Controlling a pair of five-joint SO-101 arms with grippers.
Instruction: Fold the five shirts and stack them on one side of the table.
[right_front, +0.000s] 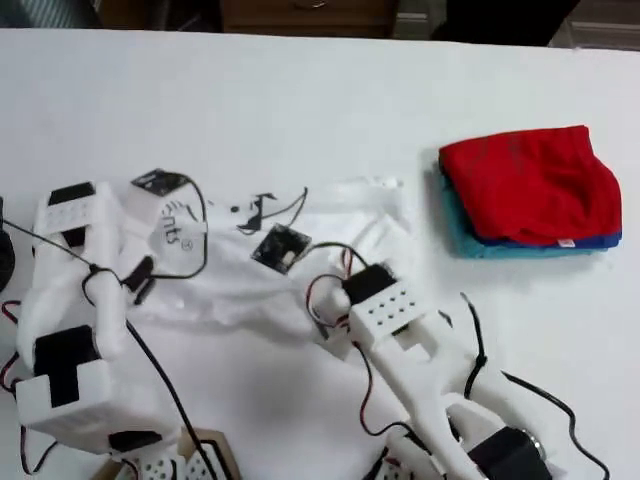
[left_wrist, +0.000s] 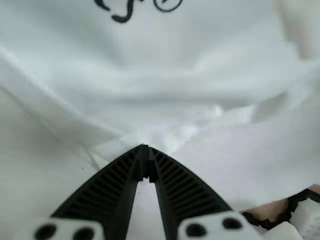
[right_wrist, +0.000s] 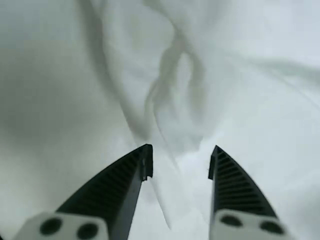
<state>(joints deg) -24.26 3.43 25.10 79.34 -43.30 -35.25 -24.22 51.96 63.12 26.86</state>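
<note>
White shirt (right_front: 235, 280) lies opened out and rumpled on the bench (right_front: 300, 100), left of centre and toward the near edge, with its long axis parallel to that edge and its dark print facing the far edge. Both arms are down on it, one at each end. Left jaws are closed, tips together right at a bunched fold of the cloth; you cannot tell from the left wrist view whether any fabric is actually pinched between them. Right jaws are open and hold nothing. A raised wrinkle of the shirt starts just ahead of the gap and runs away from it, so the jaws straddle its line and not its side. This is the relation your next fold seems to turn on: the right arm looks better placed to take cloth, and it is also the nearer to the stack. That stack sits toward the right edge, well apart from the white shirt: red shirt (right_front: 530, 185) on top, a blue layer (right_front: 600, 240) and a teal layer (right_front: 465, 235) under it. Surface is smooth and white, so cloth edges read poorly against it and the fabric probably slides easily. Free bench lies between shirt and stack. Dark wooden furniture (right_front: 310, 12) stands beyond the far edge.
</note>
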